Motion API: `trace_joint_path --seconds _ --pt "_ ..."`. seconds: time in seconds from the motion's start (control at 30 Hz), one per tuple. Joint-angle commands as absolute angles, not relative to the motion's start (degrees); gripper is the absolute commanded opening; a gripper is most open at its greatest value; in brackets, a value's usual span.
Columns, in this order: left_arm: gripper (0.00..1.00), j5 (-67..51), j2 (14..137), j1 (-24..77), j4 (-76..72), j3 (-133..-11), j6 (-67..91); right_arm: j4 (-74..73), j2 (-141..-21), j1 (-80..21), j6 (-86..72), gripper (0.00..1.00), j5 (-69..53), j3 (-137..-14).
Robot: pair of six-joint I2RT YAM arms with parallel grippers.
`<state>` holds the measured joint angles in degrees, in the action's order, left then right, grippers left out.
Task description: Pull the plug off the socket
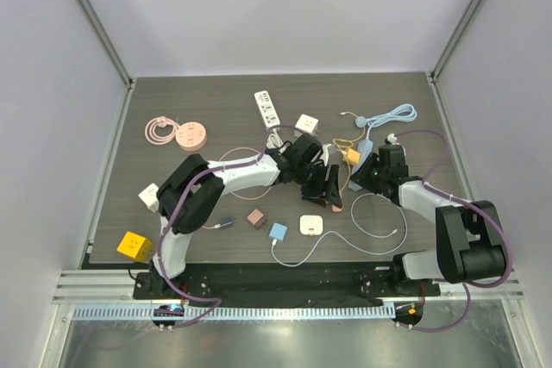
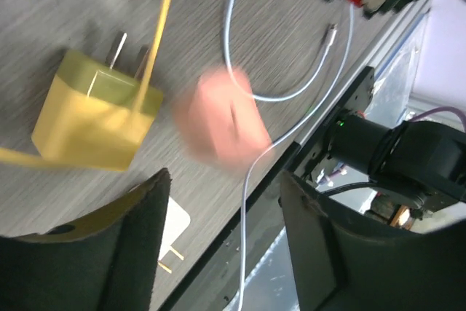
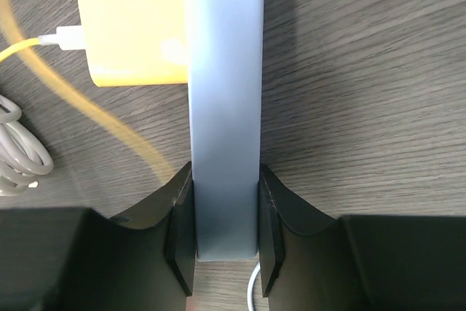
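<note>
two things matter here: a firm socket and a clean let-go. the right fingers (image 3: 291, 223) are clenched on the pale blue socket (image 3: 223, 107), one on each long side, holding it over the worktop (image 3: 364, 71). the yellow plug (image 3: 131, 30) lies just left of it in the right wrist view. its prong end is hidden behind the socket, so from there i cannot tell whether it is seated. the left wrist view shows a yellow block (image 2: 91, 118) flat on the worktop with two prongs bare, which i take to be a different plug. the left fingers (image 2: 109, 253) stand parted with nothing between them. a blurred pink block (image 2: 222, 118) lies just past their tips.

so the step in hand looks like the release and retreat. let the left fingers spread wide before lifting, then rise straight, since the yellow cable (image 2: 162, 27) hangs close across that camera and could catch. hold the socket steady meanwhile. if the plug proves seated, grip its flat sides and draw along the prongs without twisting.
</note>
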<state>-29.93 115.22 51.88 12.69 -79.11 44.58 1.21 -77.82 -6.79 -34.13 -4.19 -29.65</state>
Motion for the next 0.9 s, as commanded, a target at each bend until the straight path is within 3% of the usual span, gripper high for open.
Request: trace_joint_path --seconds 0.0,0.1,0.3,0.67,0.73,0.77,0.83,0.87 --pt "0.64 -31.64 114.61 52.74 18.28 -81.20 42.54 -0.26 -77.43 -6.59 -33.75 0.01 -2.55 -28.48" --pt "0.79 -31.20 114.09 52.56 20.74 -83.75 40.79 -0.26 -77.17 -6.68 -33.66 0.01 -3.16 -28.39" --pt "0.85 -31.11 113.20 49.58 23.99 -89.11 39.64 -0.35 -75.94 -6.68 -34.36 0.01 -5.96 -27.42" --pt "0.84 -28.66 118.55 43.42 21.36 -99.92 44.73 1.93 -73.48 -6.68 -33.93 0.01 -9.66 -25.58" --pt "0.78 -28.82 120.31 43.42 21.01 -103.17 45.52 2.28 -73.56 -6.68 -33.58 0.01 -9.93 -25.58" --pt "0.66 -29.09 121.89 43.50 20.57 -104.05 45.96 2.29 -73.39 -6.68 -33.57 0.01 -10.19 -25.49" --pt "0.62 -29.01 123.13 43.42 19.51 -106.08 46.67 2.55 -73.21 -6.59 -33.49 0.01 -10.37 -25.40" --pt "0.65 -28.39 123.92 43.42 19.42 -106.69 46.67 2.72 -73.04 -6.68 -33.40 0.01 -10.63 -25.23"
